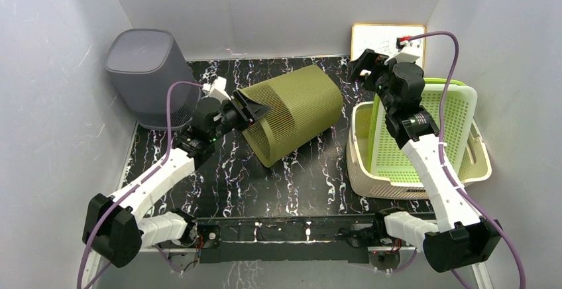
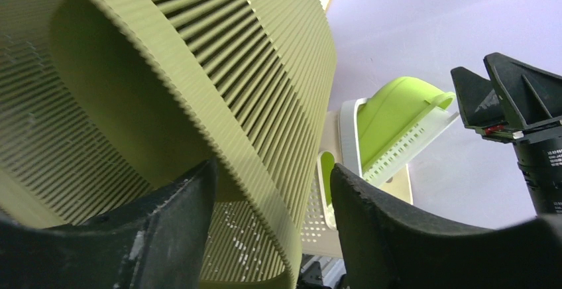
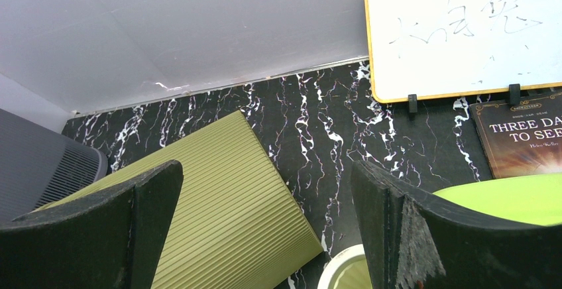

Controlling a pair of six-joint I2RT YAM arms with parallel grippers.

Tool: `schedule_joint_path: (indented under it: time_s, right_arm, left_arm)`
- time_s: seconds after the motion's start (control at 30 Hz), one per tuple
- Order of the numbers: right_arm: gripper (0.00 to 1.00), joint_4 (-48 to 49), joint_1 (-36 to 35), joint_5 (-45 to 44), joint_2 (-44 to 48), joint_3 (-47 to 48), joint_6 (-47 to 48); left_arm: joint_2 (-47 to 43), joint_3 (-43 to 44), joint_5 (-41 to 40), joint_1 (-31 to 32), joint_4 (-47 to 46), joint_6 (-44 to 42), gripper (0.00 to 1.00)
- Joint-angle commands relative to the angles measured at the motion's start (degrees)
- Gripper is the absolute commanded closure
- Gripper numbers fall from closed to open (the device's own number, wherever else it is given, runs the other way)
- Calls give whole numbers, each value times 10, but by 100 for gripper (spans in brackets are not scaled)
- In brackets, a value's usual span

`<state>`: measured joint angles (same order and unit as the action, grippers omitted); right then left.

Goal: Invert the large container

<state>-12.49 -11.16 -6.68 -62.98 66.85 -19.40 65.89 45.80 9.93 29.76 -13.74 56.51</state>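
Observation:
The large container [image 1: 298, 113] is an olive-green ribbed bin lying on its side in the middle of the black marble table [image 1: 219, 183], its mouth facing the front left. My left gripper [image 1: 255, 110] is at the upper part of that mouth. In the left wrist view its jaws [image 2: 272, 223] straddle the container's rim [image 2: 265, 70]: one finger is inside against the wall, and a gap remains at the outer finger. My right gripper [image 1: 368, 69] hangs open and empty at the back right, and points almost level towards the back wall.
A grey bin [image 1: 142, 70] stands upside down at the back left. A white basket [image 1: 361, 163] at the right holds a tilted lime-green basket [image 1: 424, 123]. A whiteboard [image 1: 384, 37] and a book [image 3: 523, 136] stand by the back wall.

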Motion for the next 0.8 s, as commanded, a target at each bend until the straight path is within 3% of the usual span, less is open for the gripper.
schedule_joint_path:
  time_s: [0.0,0.13,0.2,0.43,0.6,0.77]
  right_arm:
    - [2,-3,2,-16,-8,2,4]
    - [2,-2,2,-15,-7,-1,3]
    - [2,-5,2,-17,-6,-2,4]
    - [2,-5,2,-26,-1,-7,10]
    - [2,-3,2,-36,-4,-11,14]
    - [2,-3,3,-79,3,-13,17]
  left_arm:
    - [1,7,1,19,-37,11,56]
    - [9,-19,-7,21,-55,15,74]
    - [14,-34,-10,21,-71,17,100]
    - [21,-75,-9,21,-168,10,100]
    - [44,0,-13,21,-224,-38,100]
    - [77,-6,-58,5,-393,12,100]
